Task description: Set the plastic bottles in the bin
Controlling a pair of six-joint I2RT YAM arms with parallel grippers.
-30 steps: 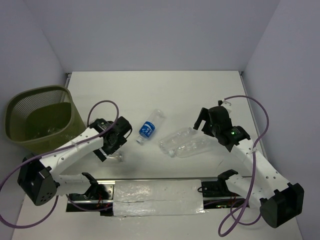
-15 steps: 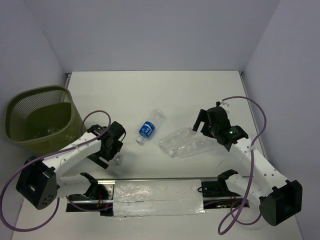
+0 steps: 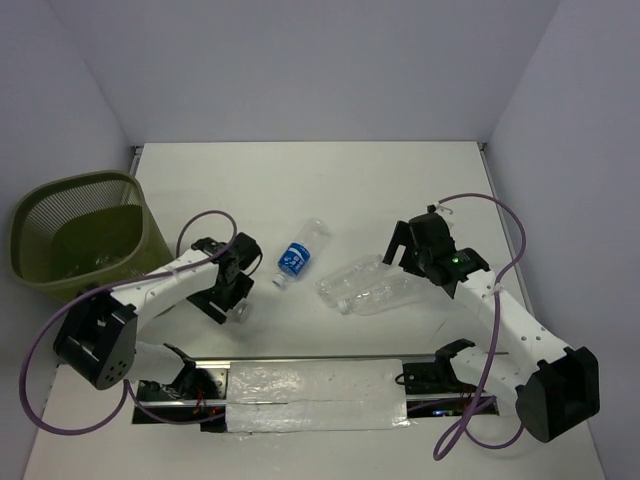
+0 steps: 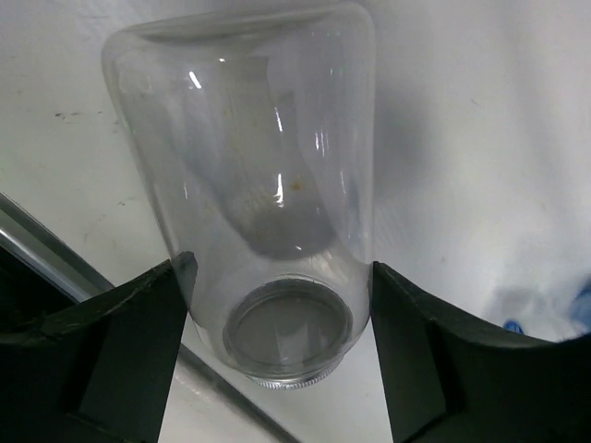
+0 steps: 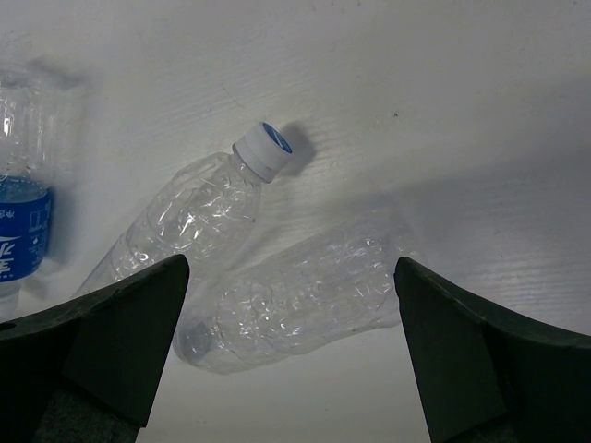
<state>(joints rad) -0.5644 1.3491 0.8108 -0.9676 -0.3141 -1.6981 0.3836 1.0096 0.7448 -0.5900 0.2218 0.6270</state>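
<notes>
The short jar-like bottle [image 4: 268, 185] lies on the table with its mouth toward the camera. My left gripper [image 4: 280, 305] has a finger against each side of it; in the top view the gripper [image 3: 232, 296] sits over the jar [image 3: 239, 314]. My right gripper [image 5: 291, 305] is open above the two larger ribbed bottles, one with a white cap [image 5: 185, 221] and one nearer [image 5: 305, 295]. They lie side by side [image 3: 372, 286] by my right gripper [image 3: 405, 252]. The blue-label bottle [image 3: 300, 254] lies between the arms. The olive-green bin [image 3: 80, 235] stands at far left.
A metal rail with white tape [image 3: 310, 385] runs along the near edge, just in front of the jar. The rail also shows in the left wrist view [image 4: 37, 254]. Purple cables loop from both arms. White walls close the table at the back and sides.
My left gripper has swung round and come down over the jar, which shifted slightly on the table. My right gripper has edged a little toward the ribbed bottles.
</notes>
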